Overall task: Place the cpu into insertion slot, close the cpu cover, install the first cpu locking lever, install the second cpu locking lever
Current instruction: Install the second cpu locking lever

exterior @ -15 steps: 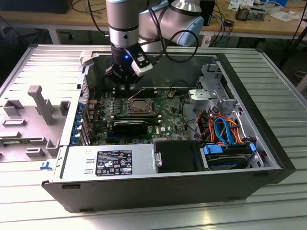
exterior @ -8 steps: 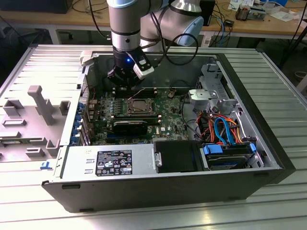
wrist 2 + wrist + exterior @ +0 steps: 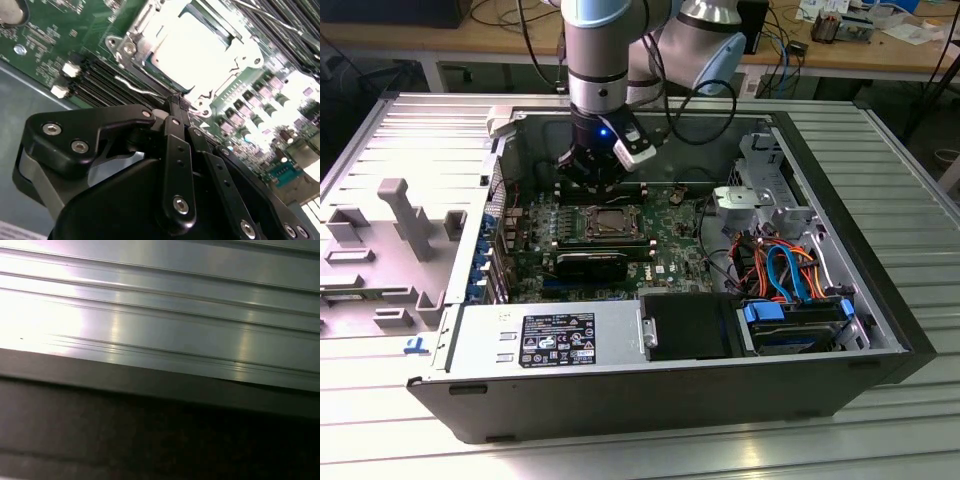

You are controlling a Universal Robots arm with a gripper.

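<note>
Silver-grey cpu (image 3: 192, 42), one, seated in the slot (image 3: 610, 222) on one green board (image 3: 675, 235), framed by one closed cover (image 3: 142, 32). One open case (image 3: 880, 330) on a ribbed metal counter (image 3: 160, 305). One white-on-black label (image 3: 558, 339) on the power unit; print too small to read. One arm; jaws (image 3: 175, 102) together at the tips, at the slot's edge, touching a thin wire lever (image 3: 135, 87); whether they grip it cannot be told.
</note>
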